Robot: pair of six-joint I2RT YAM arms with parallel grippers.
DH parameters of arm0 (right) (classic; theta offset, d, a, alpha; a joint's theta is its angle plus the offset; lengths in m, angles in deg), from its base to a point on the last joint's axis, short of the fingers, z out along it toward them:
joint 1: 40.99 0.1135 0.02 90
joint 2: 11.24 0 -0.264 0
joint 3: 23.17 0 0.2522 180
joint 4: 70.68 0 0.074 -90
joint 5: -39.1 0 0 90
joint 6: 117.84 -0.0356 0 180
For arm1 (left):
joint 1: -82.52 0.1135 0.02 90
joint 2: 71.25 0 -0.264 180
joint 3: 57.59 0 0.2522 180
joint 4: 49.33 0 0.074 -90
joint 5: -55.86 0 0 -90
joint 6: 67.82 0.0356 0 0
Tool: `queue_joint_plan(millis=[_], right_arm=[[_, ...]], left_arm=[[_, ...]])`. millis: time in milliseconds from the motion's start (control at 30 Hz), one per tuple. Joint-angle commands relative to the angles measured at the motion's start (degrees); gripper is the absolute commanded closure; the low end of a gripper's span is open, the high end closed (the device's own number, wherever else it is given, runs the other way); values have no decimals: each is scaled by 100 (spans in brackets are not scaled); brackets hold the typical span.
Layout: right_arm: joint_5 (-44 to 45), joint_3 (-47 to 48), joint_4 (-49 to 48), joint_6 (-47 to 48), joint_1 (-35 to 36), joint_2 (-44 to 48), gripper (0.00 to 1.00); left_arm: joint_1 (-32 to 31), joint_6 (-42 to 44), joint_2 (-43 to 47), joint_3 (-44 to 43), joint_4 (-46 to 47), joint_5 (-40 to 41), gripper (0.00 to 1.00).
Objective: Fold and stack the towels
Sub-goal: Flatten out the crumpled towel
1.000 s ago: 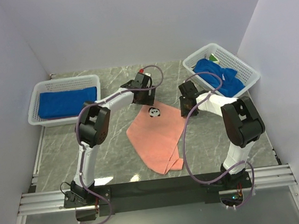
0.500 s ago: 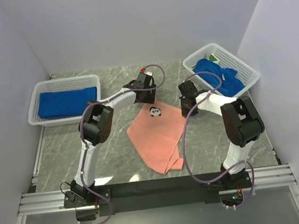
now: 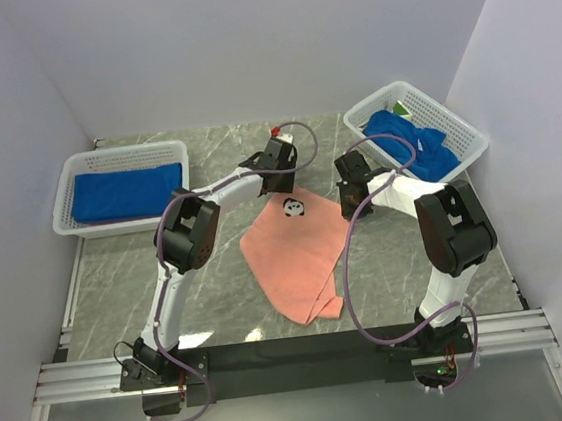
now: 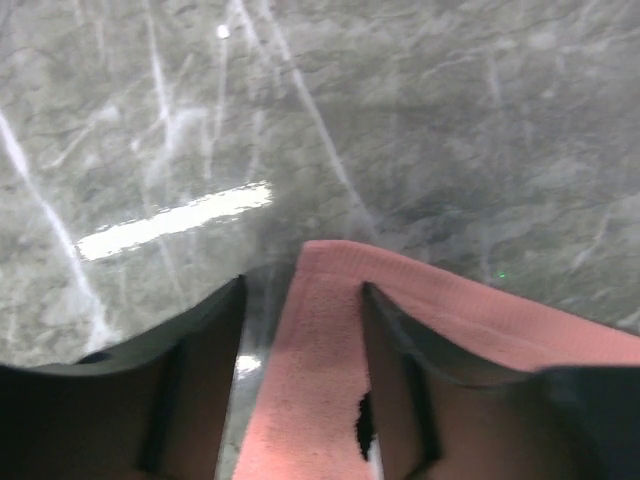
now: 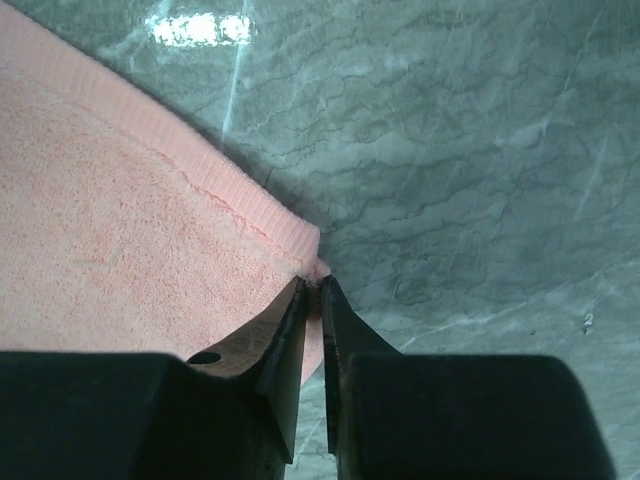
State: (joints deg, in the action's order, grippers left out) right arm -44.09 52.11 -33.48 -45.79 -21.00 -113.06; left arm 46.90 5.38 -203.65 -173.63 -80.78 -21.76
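A salmon-pink towel (image 3: 296, 254) with a small panda motif (image 3: 293, 209) lies loosely spread on the marble table, its near end doubled over. My left gripper (image 3: 279, 175) is at the towel's far corner. In the left wrist view that corner (image 4: 320, 380) lies between the fingers (image 4: 190, 370) of the left gripper (image 4: 303, 292), whose jaws stand apart with a gap on the left side. My right gripper (image 3: 348, 200) is at the towel's right corner. The right wrist view shows the right gripper (image 5: 312, 287) pinched on the corner's edge (image 5: 290, 235).
A white lattice basket (image 3: 65, 208) at the left holds a folded royal blue towel (image 3: 123, 192). Another white basket (image 3: 452, 117) at the back right holds crumpled blue towels (image 3: 410, 142) and a bit of green cloth (image 3: 401, 109). White walls enclose the table.
The left gripper has shifted slightly right over the towel's far corner and its jaws have narrowed. The right gripper's jaws have closed onto the right corner.
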Motion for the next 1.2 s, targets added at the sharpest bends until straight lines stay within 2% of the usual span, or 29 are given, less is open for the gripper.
queue_joint_plan(millis=[0, 167, 267, 300, 333, 567, 767, 900, 1167], right_arm=[[22, 141, 222, 73, 31, -49, 85], [-22, 176, 222, 108, 31, -5, 94], [-39, 194, 205, 152, 31, 22, 99], [-31, 211, 196, 169, 31, 39, 100], [-13, 229, 187, 178, 31, 39, 100], [48, 475, 56, 389, 31, 372, 100], [233, 1072, -129, 740, 31, 996, 100], [347, 1669, -156, 1109, 23, 1278, 100], [383, 2532, -287, 2084, 23, 2208, 100]], left_arm=[[-200, -236, -322, 181, -173, -139, 48], [-235, -631, -304, 489, -103, -271, 65], [-244, -658, -278, 604, -85, -271, 83], [-227, -649, -243, 621, -85, -254, 95], [-235, -641, -216, 622, -103, -123, 99], [-121, -684, 670, 972, 64, 563, 99], [-86, -650, 2338, 1219, 231, 1616, 99], [-86, -474, 3140, 1158, 327, 2004, 99], [-156, 264, 4834, 1262, 881, 1918, 99]])
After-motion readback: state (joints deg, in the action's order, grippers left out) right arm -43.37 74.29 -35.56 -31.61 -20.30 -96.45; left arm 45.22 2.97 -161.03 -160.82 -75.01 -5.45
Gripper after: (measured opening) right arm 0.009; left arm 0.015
